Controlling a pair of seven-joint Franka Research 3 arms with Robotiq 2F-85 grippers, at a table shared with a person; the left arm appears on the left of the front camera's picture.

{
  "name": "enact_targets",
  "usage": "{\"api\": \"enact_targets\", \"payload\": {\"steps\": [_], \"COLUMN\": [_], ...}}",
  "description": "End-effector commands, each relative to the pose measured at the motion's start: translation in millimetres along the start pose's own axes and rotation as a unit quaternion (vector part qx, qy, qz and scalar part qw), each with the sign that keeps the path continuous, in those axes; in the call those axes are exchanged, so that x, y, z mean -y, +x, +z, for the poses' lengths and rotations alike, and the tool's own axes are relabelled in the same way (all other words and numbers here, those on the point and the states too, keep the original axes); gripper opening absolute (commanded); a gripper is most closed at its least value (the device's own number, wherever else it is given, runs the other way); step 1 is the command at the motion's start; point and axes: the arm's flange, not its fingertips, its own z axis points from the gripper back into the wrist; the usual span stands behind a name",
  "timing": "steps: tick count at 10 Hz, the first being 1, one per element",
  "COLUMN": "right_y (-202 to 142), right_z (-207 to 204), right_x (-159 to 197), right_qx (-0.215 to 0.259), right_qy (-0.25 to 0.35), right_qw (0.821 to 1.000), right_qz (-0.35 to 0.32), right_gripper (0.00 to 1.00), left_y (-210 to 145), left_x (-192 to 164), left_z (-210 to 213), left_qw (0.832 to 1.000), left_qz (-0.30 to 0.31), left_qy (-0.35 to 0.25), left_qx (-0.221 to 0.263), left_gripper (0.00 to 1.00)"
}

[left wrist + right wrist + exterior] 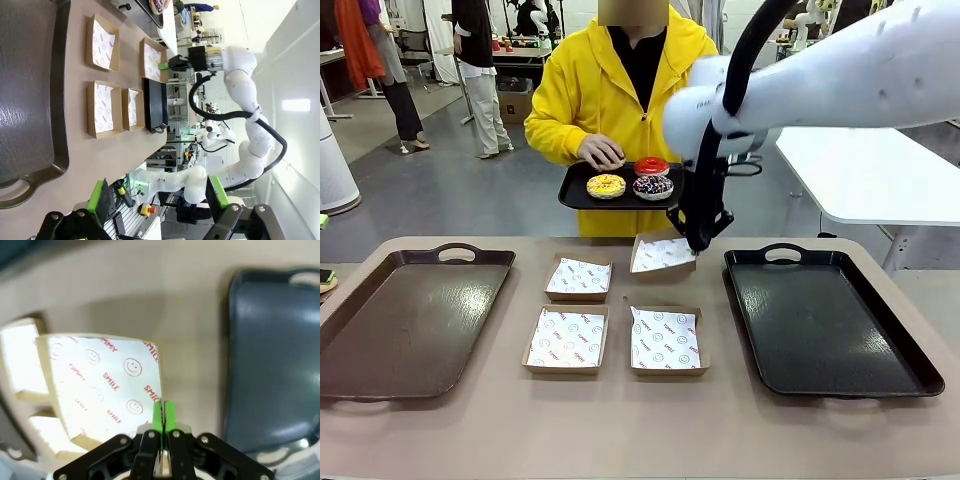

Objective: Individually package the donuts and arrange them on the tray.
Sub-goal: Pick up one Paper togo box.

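Note:
Three donuts lie on a black tray (578,192) that a person in a yellow jacket holds past the table's far edge: a yellow-glazed donut (606,185), a glossy red donut (651,166) and a dark sprinkled donut (653,187). My right gripper (698,240) is shut on the near right rim of the far right cardboard box (660,256), which hangs tilted above the table. The right wrist view shows the right gripper (161,412) pinching the rim of that paper-lined box (107,387). My left gripper (158,197) is open and holds nothing, well back from the table.
Three more lined boxes rest mid-table: far left box (579,277), near left box (567,338), near right box (664,338). A brown tray (410,315) lies at the left and a black tray (825,320) at the right. The person's hand (600,152) holds a fourth donut at the held tray.

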Motion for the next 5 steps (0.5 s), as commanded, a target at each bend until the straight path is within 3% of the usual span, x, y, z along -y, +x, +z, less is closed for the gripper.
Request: {"api": "enact_targets", "payload": {"steps": [1, 3, 5], "right_y": [7, 9, 13], "right_z": [31, 64, 71], "right_x": [-6, -10, -11], "right_qx": [-0.013, -0.009, -0.018], "right_qy": [0.0, 0.004, 0.01], "right_qw": [1.0, 1.0, 1.0], "right_qz": [-0.014, -0.008, 0.008], "right_gripper": [0.0, 0.0, 0.0], "left_y": [0, 0, 0], "left_x": [1, 1, 1], "left_z": [1, 1, 1], "left_qw": [1.0, 1.0, 1.0], "left_qz": [-0.002, -0.002, -0.002], "left_qy": [-0.007, -0.007, -0.007], "left_qx": [0.003, 0.003, 0.003], "left_gripper": [1.0, 1.0, 1.0]}}
